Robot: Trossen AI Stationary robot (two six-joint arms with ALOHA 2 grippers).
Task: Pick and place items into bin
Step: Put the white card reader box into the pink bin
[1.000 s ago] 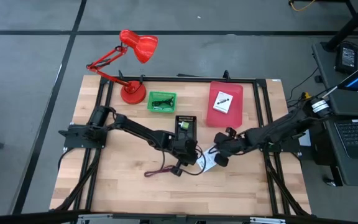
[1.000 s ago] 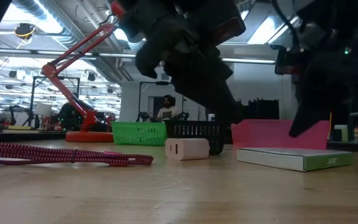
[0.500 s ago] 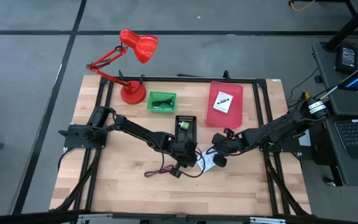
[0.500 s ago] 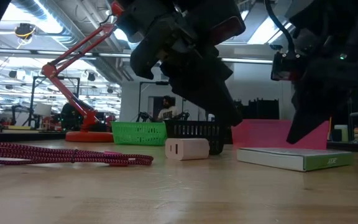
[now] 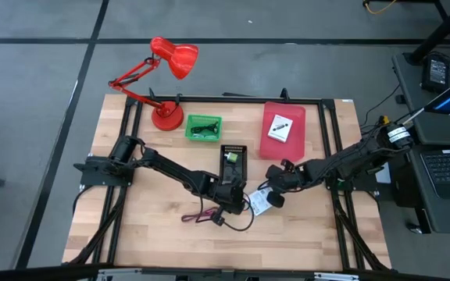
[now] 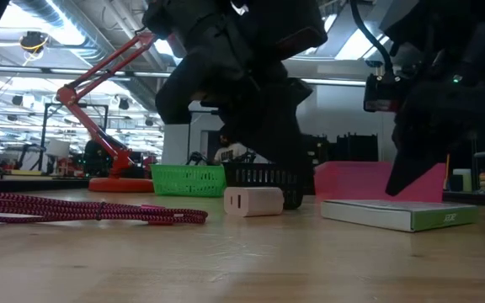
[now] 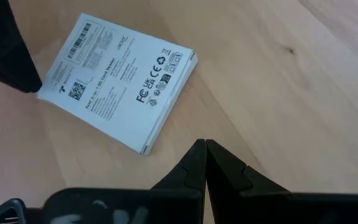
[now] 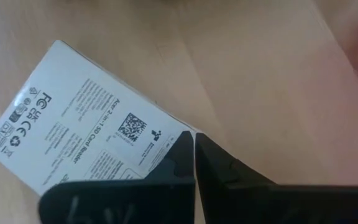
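A flat white printed packet (image 5: 258,203) lies flat on the wooden table, also seen as the packet (image 7: 120,78) (image 8: 86,124) (image 6: 402,214). My left gripper (image 7: 204,144) is shut and empty, just left of it (image 5: 239,204). My right gripper (image 8: 194,134) is shut, its tips over one corner of the packet (image 6: 394,187). A maroon cord (image 6: 91,209) (image 5: 198,216), a black cord (image 5: 241,222) and a small white cube (image 6: 253,202) lie loose on the table. A second white packet (image 5: 280,127) lies in the pink bin (image 5: 272,144). My right gripper's shut fingertips (image 8: 188,146) come from above, slanting from the table's right, over the packet's corner (image 8: 182,127). I cannot tell whether they touch it. The packet lies flat on the table.
A green basket (image 5: 203,127), a black basket (image 5: 233,156) and the pink bin stand along the far half. The red desk lamp (image 5: 166,117) stands at the far left corner. A black frame (image 5: 326,117) borders the table. Bare wood lies near the front edge (image 5: 170,242).
My left gripper has barely moved, beside the cords. My right gripper has barely moved, still over the packet. The packet has stayed where it was.
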